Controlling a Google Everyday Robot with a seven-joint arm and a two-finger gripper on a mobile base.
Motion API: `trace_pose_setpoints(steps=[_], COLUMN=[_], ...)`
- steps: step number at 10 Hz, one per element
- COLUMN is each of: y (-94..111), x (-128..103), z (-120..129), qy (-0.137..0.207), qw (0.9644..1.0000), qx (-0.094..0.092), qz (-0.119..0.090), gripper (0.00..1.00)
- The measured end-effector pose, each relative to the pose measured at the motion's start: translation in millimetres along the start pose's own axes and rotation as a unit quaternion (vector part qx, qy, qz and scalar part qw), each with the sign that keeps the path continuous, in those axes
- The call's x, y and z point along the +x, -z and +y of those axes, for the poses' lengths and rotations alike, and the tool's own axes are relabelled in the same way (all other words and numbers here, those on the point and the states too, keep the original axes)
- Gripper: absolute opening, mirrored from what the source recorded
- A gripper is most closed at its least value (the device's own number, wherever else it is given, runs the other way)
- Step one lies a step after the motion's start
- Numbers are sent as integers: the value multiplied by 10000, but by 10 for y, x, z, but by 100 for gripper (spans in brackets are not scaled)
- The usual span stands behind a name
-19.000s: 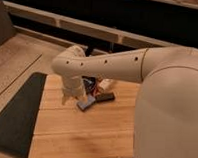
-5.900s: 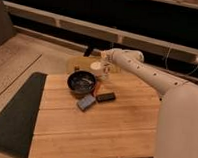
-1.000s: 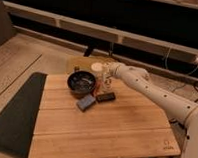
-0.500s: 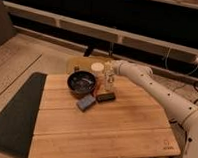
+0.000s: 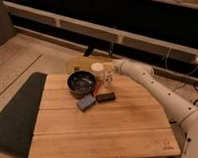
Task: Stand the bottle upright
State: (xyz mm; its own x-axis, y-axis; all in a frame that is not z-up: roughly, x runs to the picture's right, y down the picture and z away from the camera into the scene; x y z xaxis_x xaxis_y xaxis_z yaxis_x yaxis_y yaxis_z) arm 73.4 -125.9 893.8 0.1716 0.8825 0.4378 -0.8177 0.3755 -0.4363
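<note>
Your hand [image 5: 110, 77] sits at the far edge of the wooden desk [image 5: 105, 129], right against the bottle [image 5: 107, 77], which stands upright just right of the white cup [image 5: 97, 69]; you can't tell whether it grips or has let go. The dark bowl [image 5: 81, 83] lies left of them, with a grey-blue block [image 5: 85, 103] and a black bar [image 5: 106, 97] nearer you.

Wooden slatted table [image 5: 105, 129] filling the lower centre of the frame. Lying on it toward the upper middle: dark bowl [image 5: 81, 83], white cup [image 5: 97, 69], bottle [image 5: 108, 77] standing beside the cup with the gripper [image 5: 112, 73] hovering at it, black block [image 5: 105, 97], grey-blue block [image 5: 85, 103].
</note>
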Motion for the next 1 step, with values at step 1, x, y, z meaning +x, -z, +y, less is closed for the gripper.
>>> trace_pose_setpoints(steps=[1], y=[-2], x=[1], z=[-8], qy=[-27], qw=[10000], qx=[-2], qz=[0], gripper=[76])
